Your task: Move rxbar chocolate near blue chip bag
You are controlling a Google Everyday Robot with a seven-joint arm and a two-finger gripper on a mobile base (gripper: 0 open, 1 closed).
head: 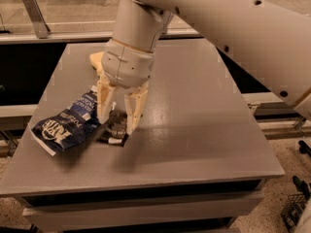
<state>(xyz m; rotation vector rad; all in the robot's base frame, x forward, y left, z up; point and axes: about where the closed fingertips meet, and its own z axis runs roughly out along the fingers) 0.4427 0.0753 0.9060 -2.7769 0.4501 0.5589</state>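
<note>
The blue chip bag (65, 125) lies wrinkled on the left part of the grey table (194, 130), white lettering up. The rxbar chocolate (115, 131), a small flat black wrapper, is falling toward the table by the bag's right end. My gripper (117, 123) hangs at a slant above the bar, its two cream fingers (135, 108) spread apart on either side of it. The fingertips are just over the bar and partly hide it. The jaws stand open and are not closed on the bar.
A pale yellow part of my gripper shows, mostly hidden by the wrist. My large white arm (233, 28) crosses the upper right. A metal rail (34, 13) stands behind the table. The table's front edge is close to the bag.
</note>
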